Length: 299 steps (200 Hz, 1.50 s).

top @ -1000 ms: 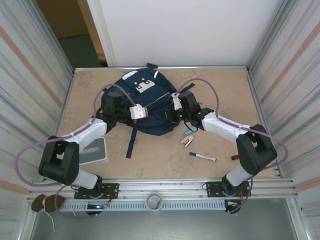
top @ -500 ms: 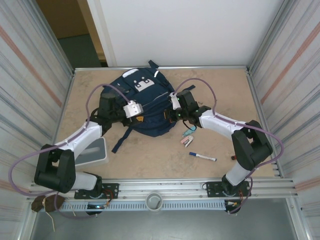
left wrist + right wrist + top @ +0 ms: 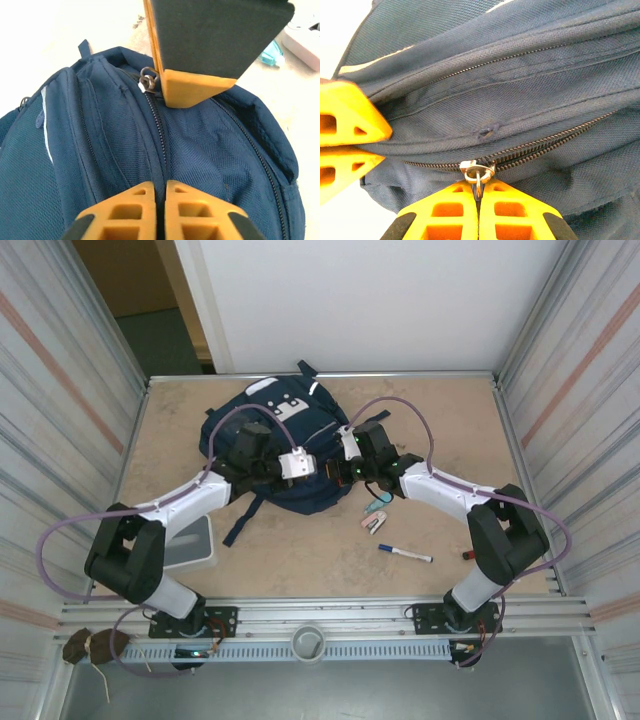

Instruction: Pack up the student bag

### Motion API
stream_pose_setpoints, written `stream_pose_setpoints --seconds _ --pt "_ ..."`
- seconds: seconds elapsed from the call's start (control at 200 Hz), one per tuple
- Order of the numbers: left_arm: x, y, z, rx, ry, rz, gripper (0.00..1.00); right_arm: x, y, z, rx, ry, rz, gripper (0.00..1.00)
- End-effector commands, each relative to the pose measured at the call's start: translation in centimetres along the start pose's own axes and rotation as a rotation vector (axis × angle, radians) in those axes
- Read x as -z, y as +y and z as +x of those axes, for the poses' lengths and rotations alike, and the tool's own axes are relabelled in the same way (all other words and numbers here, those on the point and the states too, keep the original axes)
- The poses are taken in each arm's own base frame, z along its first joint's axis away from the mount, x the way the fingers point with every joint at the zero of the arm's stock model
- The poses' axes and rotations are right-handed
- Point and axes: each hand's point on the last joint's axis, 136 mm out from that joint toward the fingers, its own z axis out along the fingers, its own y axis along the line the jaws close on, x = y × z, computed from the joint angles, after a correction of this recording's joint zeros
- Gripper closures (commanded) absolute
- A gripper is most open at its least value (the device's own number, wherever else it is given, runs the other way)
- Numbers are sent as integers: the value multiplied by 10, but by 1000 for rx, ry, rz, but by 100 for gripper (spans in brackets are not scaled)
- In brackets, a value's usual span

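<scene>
Your student bag [image 3: 285, 435] lies at eleven o'clock on the table [image 3: 450, 420]. At the bag's three o'clock edge, your right gripper [image 3: 479, 190] pinches the zipper pull [image 3: 476, 171]. Your left gripper [image 3: 159, 192] is pressed together, perhaps nipping seam fabric.

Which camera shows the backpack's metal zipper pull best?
The right wrist view: the zipper pull sits large and sharp, its ring pinched at the tips of the shut right tool. The left wrist view shows it small beside that tool. From the top view it is too small to tell.
</scene>
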Motion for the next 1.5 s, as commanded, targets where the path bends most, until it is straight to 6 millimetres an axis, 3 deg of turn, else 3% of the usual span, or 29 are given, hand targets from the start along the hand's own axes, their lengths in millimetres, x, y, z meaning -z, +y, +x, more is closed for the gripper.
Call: stream_pose_setpoints --seconds 0.0,0.07,0.15,0.331,0.386,0.596,0.782,0.952,1.132,1.212,1.252,1.398,1.493 --pt "27 17 5 11 -46 -59 100 14 -20 -10 -14 -21 95 100" --pt "46 24 5 36 -133 -105 99 15 -44 -8 -62 5 148 100" --pt "65 36 12 70 -197 -184 99 14 -55 -11 -100 9 148 100" --pt "78 47 47 121 -128 -275 95 3 -41 -18 -89 4 92 100" --pt "77 46 51 127 -109 -273 83 1 -32 -22 -80 -7 66 100" --pt "72 25 18 98 -133 -211 44 2 -5 -29 -62 -34 -12 100" --pt "46 5 -4 -32 -67 -151 37 10 16 -33 -44 -51 -56 100" --pt "19 8 -8 -93 -1 -107 40 19 31 -35 -35 -72 -100 100" --pt "11 13 3 -124 29 -99 67 28 29 -29 -37 -78 -94 100" --pt "24 17 5 -92 -1 -102 89 29 16 -24 -40 -67 -40 100" --pt "34 20 4 -68 -33 -109 94 27 5 -22 -42 -56 0 100" --pt "72 26 -1 -9 -186 -167 96 22 -35 -17 -80 -21 137 100" --pt "88 35 17 48 -204 -229 95 16 -39 -22 -102 -24 129 100"
